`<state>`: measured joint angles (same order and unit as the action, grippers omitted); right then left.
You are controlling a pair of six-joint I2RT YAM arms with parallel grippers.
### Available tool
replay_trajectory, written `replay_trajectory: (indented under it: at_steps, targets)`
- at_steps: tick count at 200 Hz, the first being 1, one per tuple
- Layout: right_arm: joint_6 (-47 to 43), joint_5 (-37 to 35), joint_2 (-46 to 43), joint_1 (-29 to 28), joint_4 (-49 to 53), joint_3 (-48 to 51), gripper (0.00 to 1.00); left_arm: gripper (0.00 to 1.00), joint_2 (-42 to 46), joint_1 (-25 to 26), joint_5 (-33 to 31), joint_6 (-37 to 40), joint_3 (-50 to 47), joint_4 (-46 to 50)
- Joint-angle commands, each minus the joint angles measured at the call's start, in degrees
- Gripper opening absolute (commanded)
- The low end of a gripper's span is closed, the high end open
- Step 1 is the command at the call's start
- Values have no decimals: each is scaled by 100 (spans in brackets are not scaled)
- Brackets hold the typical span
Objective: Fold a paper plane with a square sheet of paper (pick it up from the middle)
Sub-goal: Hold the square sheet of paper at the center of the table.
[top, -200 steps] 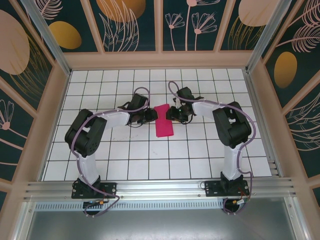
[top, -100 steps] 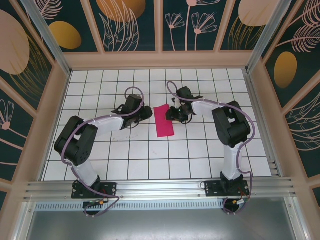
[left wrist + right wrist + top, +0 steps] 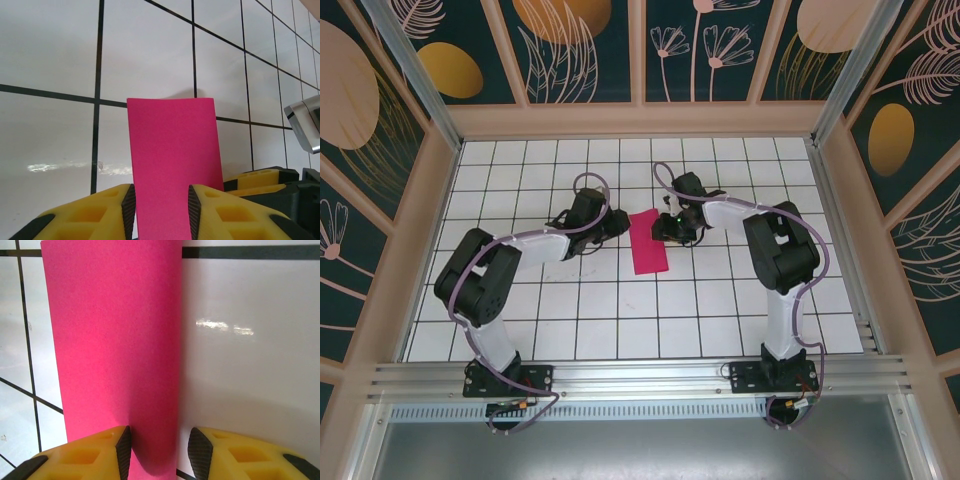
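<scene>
The square sheet of paper (image 3: 649, 248) is magenta-pink and lies flat on the gridded table as a long narrow rectangle, folded in half. A paper plane is out of view. My left gripper (image 3: 620, 224) sits at the paper's upper left edge. In the left wrist view the paper (image 3: 172, 150) runs out from under the left gripper (image 3: 161, 200), whose jaws stand apart above it. My right gripper (image 3: 663, 227) is at the upper right edge. In the right wrist view its jaws (image 3: 158, 442) are apart over the paper's long edge (image 3: 115, 340).
The white table (image 3: 570, 310) with black grid lines is boxed in by a wooden frame (image 3: 640, 122) with patterned panels. An aluminium rail (image 3: 640, 375) runs along the near edge by the arm bases. In the left wrist view the right gripper's yellow finger (image 3: 255, 180) shows just past the paper.
The left arm has swung its elbow outward to the left and its gripper has shifted slightly up along the paper's left edge. The paper and the right arm have stayed put.
</scene>
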<state>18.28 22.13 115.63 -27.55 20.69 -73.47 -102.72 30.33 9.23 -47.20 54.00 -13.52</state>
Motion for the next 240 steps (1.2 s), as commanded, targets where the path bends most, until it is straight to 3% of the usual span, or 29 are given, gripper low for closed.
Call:
replay_trajectory:
  at_steps: [1,68,240]
  targets:
    - [-167,-726,797,-58,181,272,42,35,-146,-17,293,-72,-9,-251]
    - [-193,-745,860,-82,195,265,42,26,-628,70,1005,-56,361,-312]
    - [-194,-728,992,-113,208,255,42,14,-1277,96,1129,-114,665,93]
